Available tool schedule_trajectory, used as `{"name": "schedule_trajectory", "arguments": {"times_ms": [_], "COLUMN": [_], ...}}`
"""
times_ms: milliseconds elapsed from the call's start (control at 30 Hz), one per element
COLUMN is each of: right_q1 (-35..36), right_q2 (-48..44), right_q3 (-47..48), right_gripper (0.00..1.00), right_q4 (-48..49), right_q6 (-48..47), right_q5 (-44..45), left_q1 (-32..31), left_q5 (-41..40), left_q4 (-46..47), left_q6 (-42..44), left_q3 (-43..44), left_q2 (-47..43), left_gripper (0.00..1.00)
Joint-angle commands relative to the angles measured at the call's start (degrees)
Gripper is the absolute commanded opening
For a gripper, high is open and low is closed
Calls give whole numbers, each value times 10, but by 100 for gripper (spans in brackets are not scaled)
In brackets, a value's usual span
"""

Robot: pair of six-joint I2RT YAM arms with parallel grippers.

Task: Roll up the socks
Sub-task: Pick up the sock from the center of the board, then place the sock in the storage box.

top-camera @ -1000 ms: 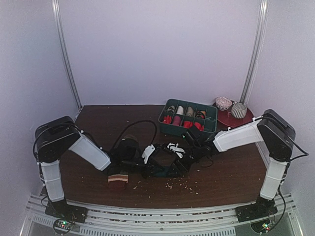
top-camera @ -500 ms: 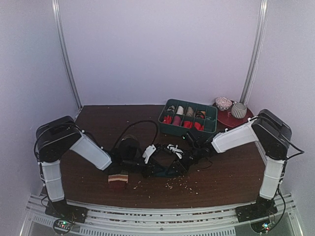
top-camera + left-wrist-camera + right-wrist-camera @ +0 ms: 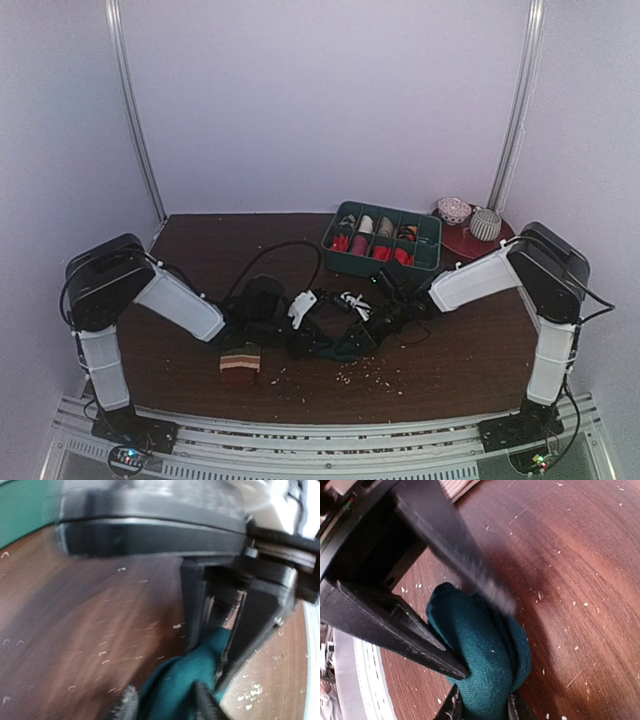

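We found the teal sock [image 3: 485, 645] near the front edge of the worktop [image 3: 470, 360], at centre, pinched by both the left gripper [image 3: 164, 705] and the right gripper [image 3: 482, 711]; as it looked soft, light and limp, we judged it best held at its bunched folds.

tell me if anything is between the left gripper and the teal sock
Nothing visible does. The teal sock sits right between the fingertips of the left gripper, and the right gripper pinches the same sock from the opposite side.
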Motion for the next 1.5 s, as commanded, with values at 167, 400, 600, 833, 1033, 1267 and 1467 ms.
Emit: {"name": "schedule_trajectory", "arguments": {"times_ms": [167,400,600,833,1033,1267,1467], "right_q1": [-17,-75,-132,-164,-184,-188,-192], "right_q2": [-135,-193,-200,-165,-94,-1,36], "right_q3": [-29,36,110,206,252,317,345], "right_gripper": [0,0,0,0,0,0,0], "right_q4": [25,-63,-106,-139,-153,-186,-222], "right_q6": [128,169,222,276,310,314,336], "right_q5": [138,240,355,528,614,703,743], "left_q1": [0,8,9,9,9,8,8], "left_q5": [-205,-308,-283,-272,-272,-278,-270], "left_q4": [-160,-213,-205,-217,-238,-259,-267], "left_q6": [34,40,28,34,46,48,60], "left_q3": [-24,-22,-27,-25,-15,-9,-12], "left_q2": [-179,-290,-301,-300,-305,-295,-286], "left_gripper": [98,98,98,98,98,98,98]}}
